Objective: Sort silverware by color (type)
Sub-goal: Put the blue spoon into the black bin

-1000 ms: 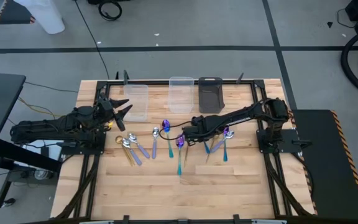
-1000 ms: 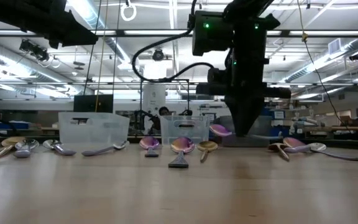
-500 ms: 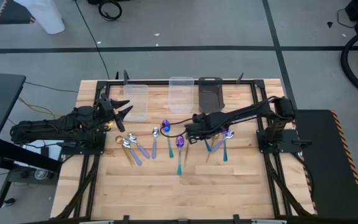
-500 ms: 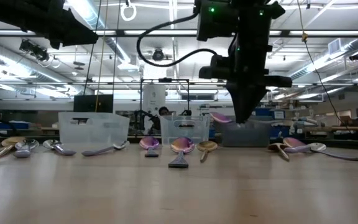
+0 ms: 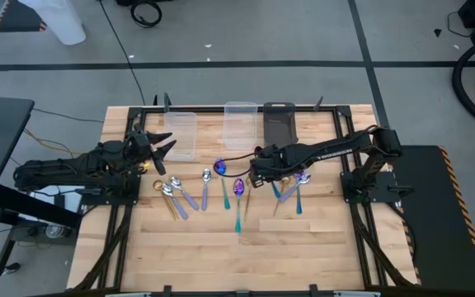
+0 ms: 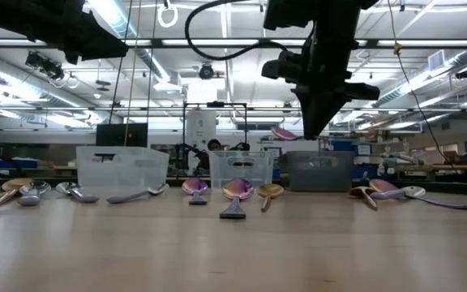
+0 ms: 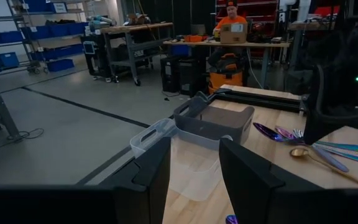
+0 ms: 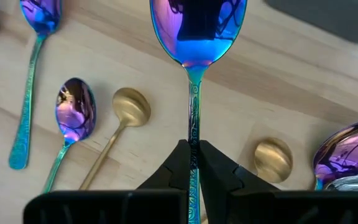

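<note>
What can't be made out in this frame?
- Clear bins' contents: high view, too small.
- Left gripper: holds nothing in the left wrist view, its fingertips in full view.
- Held iridescent spoon: lower handle hidden by the right gripper in its wrist view.

Two dark jointed arms [image 5: 320, 153], black looping cable, seemingly matte

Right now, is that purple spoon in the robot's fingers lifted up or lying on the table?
Lifted. The right gripper pinches the iridescent spoon by its handle, and in the low view the spoon hangs well above the table.
</note>
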